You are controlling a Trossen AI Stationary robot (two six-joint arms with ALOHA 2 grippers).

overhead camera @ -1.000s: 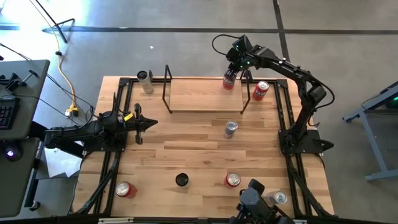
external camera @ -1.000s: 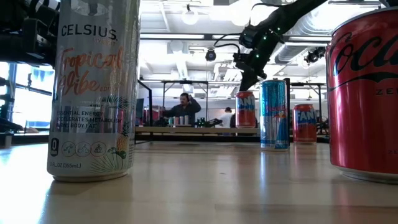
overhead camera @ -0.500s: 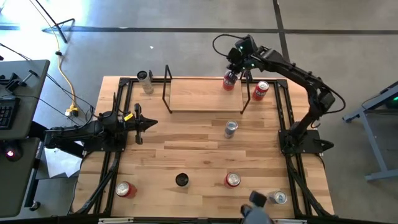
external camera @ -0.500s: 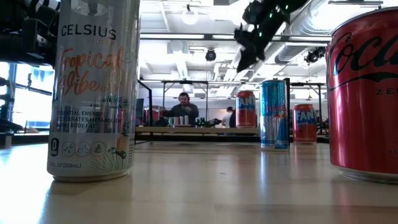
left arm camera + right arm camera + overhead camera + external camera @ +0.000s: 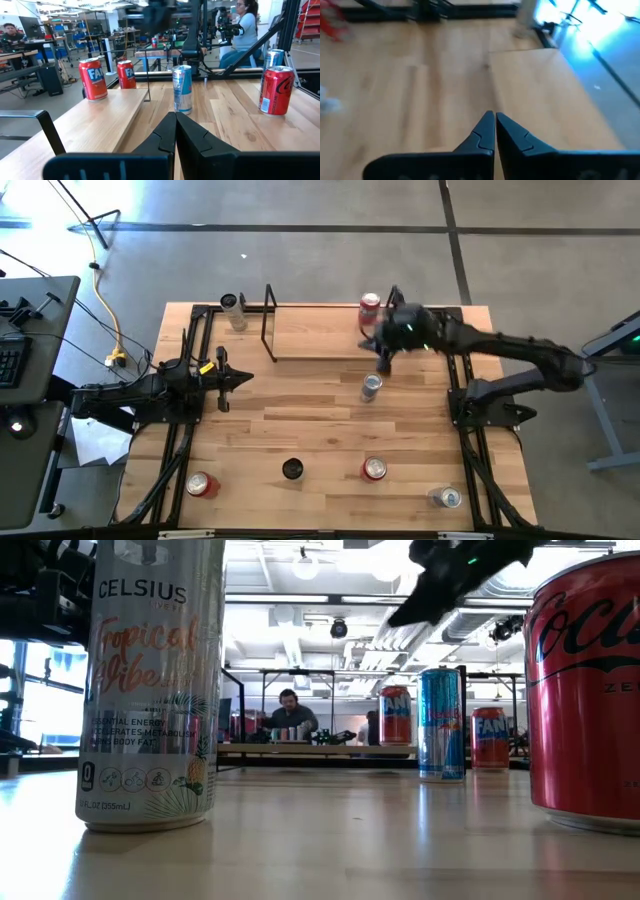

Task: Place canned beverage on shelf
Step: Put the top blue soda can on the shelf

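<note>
A red Fanta can [image 5: 370,302] stands upright on the right end of the shelf [image 5: 320,330], a light board with black rod ends; the left wrist view also shows this can [image 5: 93,78]. My right gripper [image 5: 383,364] hangs shut in the air over the shelf's front right corner, between that can and a blue-silver can [image 5: 371,387] on the table. In its own view the shut fingers [image 5: 494,116] point over bare wood. My left gripper [image 5: 240,378] waits shut and level at the table's left side, touching nothing.
A second Fanta can [image 5: 489,738] stands right of the shelf, under my right arm in the high view. A silver can [image 5: 236,310] stands at the far left. Along the near edge stand a red can [image 5: 197,484], a dark can [image 5: 291,469], a red can [image 5: 374,469] and a silver can [image 5: 449,497].
My right gripper has risen from just above the Fanta can on the shelf and swung toward the table's near edge, past the shelf's front, tipping nearer to level. Its fingers have stayed shut. The can has stayed upright on the shelf.
</note>
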